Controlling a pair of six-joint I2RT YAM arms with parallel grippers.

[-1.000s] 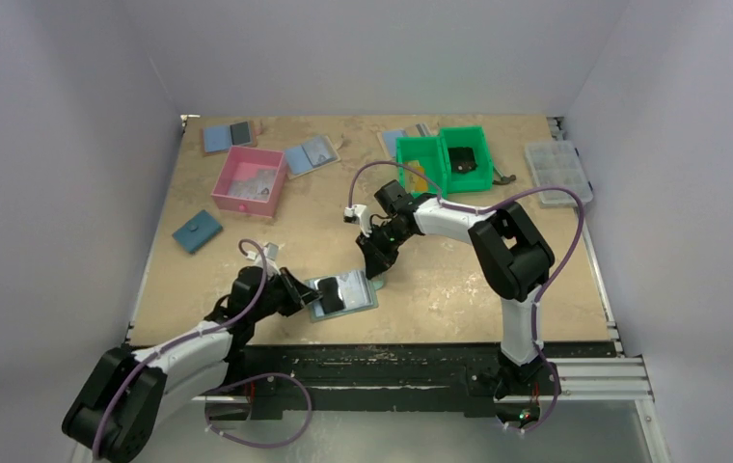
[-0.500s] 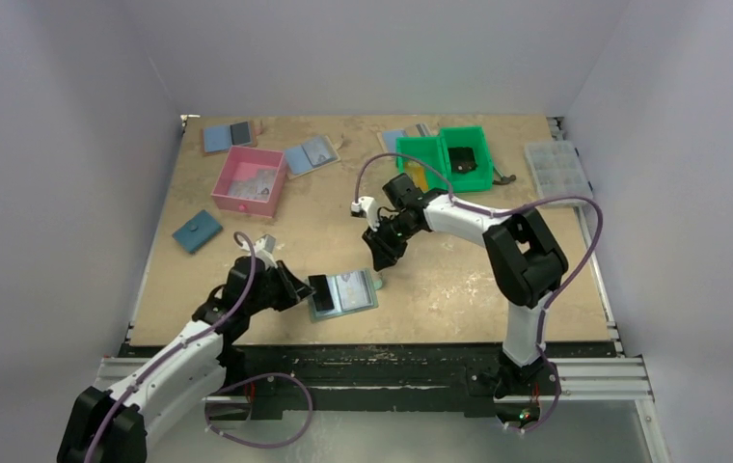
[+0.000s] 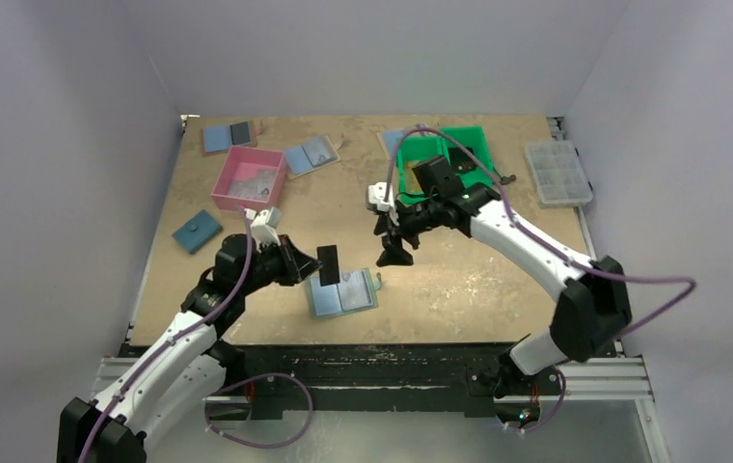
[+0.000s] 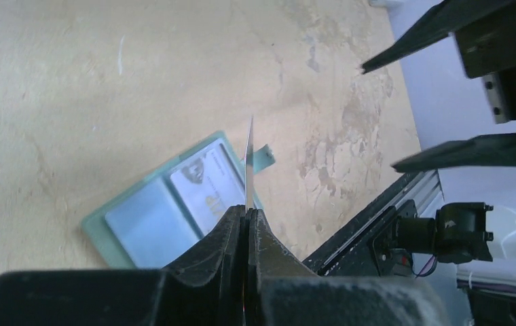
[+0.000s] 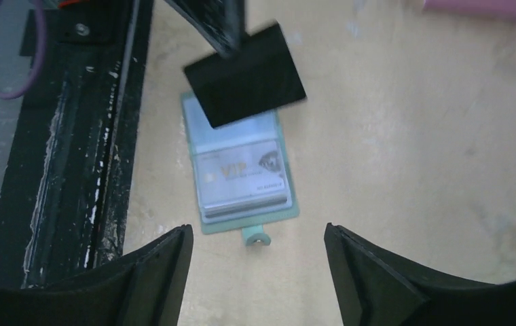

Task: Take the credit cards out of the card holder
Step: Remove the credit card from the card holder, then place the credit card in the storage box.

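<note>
**Top view.** The left gripper (image 3: pixel 310 266) is pinched shut on a thin, flat, rectangular black card (image 3: pixel 328 265) and holds it in the air. The open bifold card holder (image 3: pixel 327 301), pale blue inside with a grey-green rim, lies on the table (image 3: pixel 459 280) just below its fingertips. The right gripper (image 3: pixel 393 251) hangs beyond the holder with its jaws spread and nothing in them.

**Left wrist view.** The black card stands edge-on out of the closed fingertips. It is clear of the holder, which lies underneath and slightly ahead.

**Right wrist view.** The right fingers (image 5: pixel 163 261) are wide apart and empty. Directly below them a flat silver card (image 5: pixel 242 180) printed "VIP" sits in the holder's nearer pocket.

One card looks to be out and one is left. The next move is probably to pass the black card to the right gripper, then slide the silver card free. The holder may need steadying while that happens.
</note>
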